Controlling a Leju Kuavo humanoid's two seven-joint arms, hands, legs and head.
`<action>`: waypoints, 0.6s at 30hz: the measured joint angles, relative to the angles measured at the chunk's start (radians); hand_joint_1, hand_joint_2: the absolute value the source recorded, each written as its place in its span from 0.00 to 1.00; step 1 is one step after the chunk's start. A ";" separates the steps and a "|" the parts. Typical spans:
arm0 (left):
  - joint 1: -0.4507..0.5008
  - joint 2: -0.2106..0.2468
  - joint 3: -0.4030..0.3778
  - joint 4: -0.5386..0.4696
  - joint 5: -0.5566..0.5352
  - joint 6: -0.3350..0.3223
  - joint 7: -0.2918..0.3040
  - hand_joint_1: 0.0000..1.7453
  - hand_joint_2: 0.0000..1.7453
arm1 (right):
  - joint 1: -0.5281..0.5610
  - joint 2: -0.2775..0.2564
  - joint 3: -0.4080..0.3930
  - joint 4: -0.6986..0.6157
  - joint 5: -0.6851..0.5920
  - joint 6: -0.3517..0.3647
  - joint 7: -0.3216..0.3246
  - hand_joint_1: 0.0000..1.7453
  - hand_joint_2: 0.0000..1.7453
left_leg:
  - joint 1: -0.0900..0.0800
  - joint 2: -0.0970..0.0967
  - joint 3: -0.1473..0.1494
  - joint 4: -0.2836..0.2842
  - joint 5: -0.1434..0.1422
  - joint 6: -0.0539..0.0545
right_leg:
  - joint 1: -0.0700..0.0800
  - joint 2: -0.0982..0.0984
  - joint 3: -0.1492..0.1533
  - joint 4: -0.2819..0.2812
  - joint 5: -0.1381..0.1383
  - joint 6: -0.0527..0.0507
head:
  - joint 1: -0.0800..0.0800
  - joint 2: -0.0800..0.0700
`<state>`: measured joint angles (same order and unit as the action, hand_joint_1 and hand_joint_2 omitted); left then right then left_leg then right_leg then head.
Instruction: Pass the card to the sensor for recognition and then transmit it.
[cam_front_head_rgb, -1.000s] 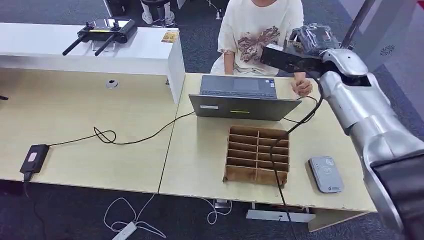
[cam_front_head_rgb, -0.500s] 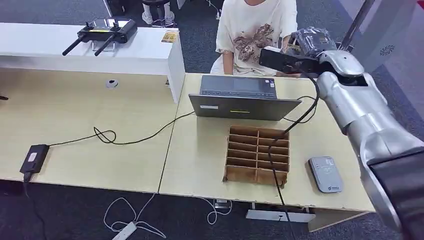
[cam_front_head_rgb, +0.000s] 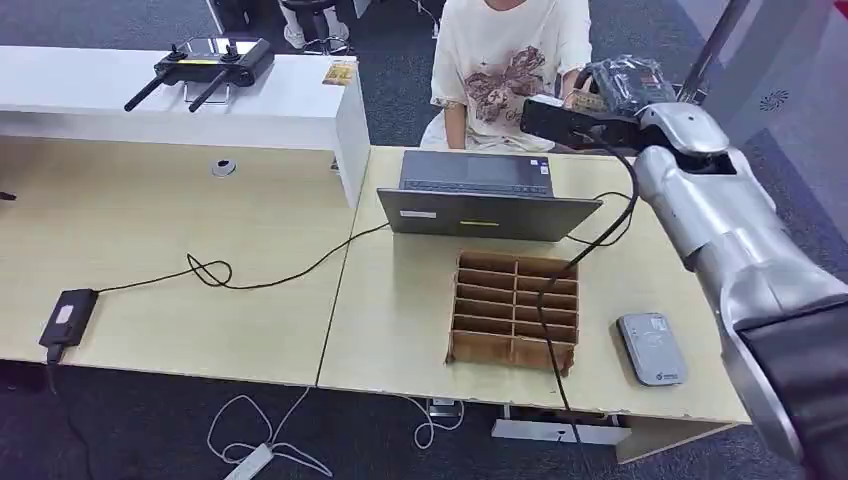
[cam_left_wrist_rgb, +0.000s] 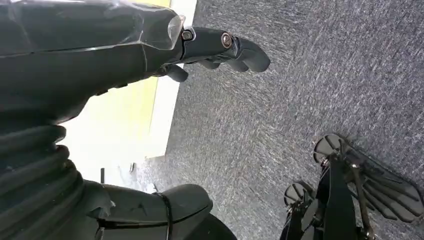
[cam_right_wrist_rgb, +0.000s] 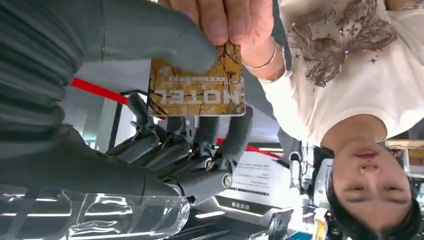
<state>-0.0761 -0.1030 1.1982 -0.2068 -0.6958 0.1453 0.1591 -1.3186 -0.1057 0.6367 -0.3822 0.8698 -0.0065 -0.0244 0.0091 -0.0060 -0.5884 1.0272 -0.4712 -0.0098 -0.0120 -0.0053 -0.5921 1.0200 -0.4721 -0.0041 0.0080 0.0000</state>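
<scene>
While the left hand (cam_left_wrist_rgb: 220, 47) hangs beside the robot over grey carpet, its dark fingers loosely curled and holding nothing, the desk in the head view carries its things in a row. At the far left a small black box (cam_front_head_rgb: 68, 315) lies at the desk's edge, and a black cable (cam_front_head_rgb: 240, 275) loops from it across the pale wood toward a grey laptop (cam_front_head_rgb: 480, 195). On the white counter behind sits a black controller (cam_front_head_rgb: 205, 62) with two antennas, and a small yellowish card-like item (cam_front_head_rgb: 340, 73) lies at the counter's right end; its print is too small to read. In front of the laptop stands a brown cardboard divider box (cam_front_head_rgb: 515, 310), and just to its right lies the grey card reader (cam_front_head_rgb: 652, 348). Farther right, the right arm reaches up and across the desk to a seated person (cam_front_head_rgb: 500, 70) in a cream printed T-shirt. In the right wrist view the right hand (cam_right_wrist_rgb: 170, 100) pinches a golden-brown card (cam_right_wrist_rgb: 197, 87) marked "HOTEL" between thumb and fingers, while the person's hand (cam_right_wrist_rgb: 235, 20) grips the card's other edge.
</scene>
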 joint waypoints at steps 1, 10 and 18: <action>0.000 0.000 0.000 0.000 0.000 0.000 0.000 0.00 1.00 | 0.000 0.000 0.000 0.000 0.000 -0.003 0.000 0.00 1.00 | 0.000 0.000 0.000 0.000 0.000 0.000 | 0.000 0.000 0.000 0.000 0.000 0.000 | 0.000 0.000; 0.002 -0.001 0.002 0.000 -0.002 0.000 -0.002 0.00 1.00 | 0.010 -0.006 -0.041 -0.013 -0.018 -0.070 -0.033 0.00 1.00 | 0.000 0.000 0.000 0.000 0.000 0.000 | 0.000 0.000 0.000 0.000 0.000 0.000 | 0.000 0.000; 0.003 -0.002 0.018 0.000 0.000 0.008 -0.003 0.00 1.00 | 0.028 -0.036 -0.150 -0.078 -0.138 -0.167 -0.162 0.00 1.00 | 0.000 0.000 0.000 0.000 0.000 0.000 | 0.000 0.000 0.000 0.000 0.000 0.000 | 0.000 0.000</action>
<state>-0.0734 -0.1049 1.2158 -0.2068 -0.6954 0.1530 0.1564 -1.2908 -0.1419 0.4871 -0.4605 0.7316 -0.1736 -0.1862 0.0091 -0.0060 -0.5882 1.0274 -0.4712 -0.0097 -0.0121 -0.0054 -0.5922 1.0197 -0.4720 -0.0041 0.0080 0.0000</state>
